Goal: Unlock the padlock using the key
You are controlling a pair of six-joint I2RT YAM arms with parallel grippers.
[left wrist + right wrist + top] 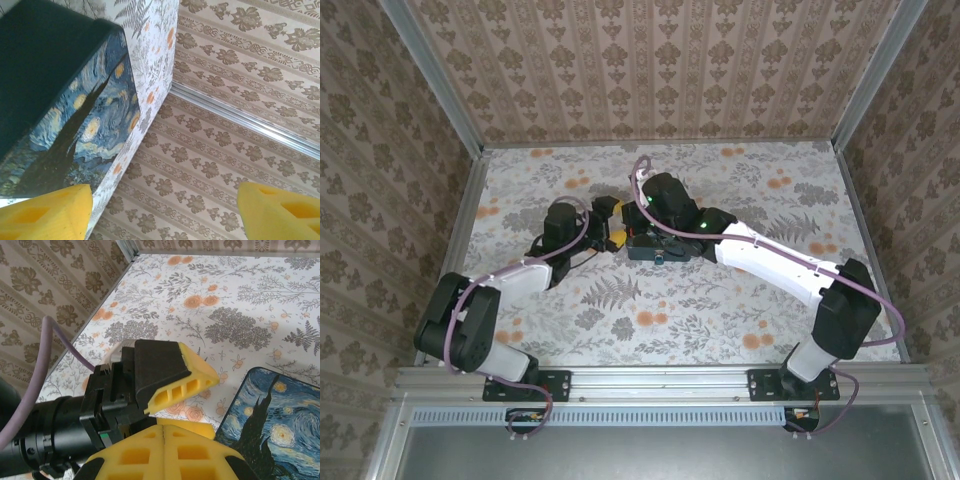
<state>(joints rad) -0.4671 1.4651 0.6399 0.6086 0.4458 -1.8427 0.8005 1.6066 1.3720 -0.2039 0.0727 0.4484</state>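
A floral tabletop [720, 310] is walled in by damask wallpaper [650, 60], with a blue night-sky tin [655, 248] at its middle. The left jaws stand spread just left of the tin, one yellow finger [45, 215] close beside its painted side. The right jaws are pressed together beside the tin's left end. The padlock hangs on the tin's near side.

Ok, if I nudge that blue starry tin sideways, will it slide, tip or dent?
The tin looks rigid, with flat faces and crisp edges, so it should probably hold its shape. It lies flat on the table, so tipping seems unlikely; sliding likelier. Its smooth printed faces may be slippery to pinch.
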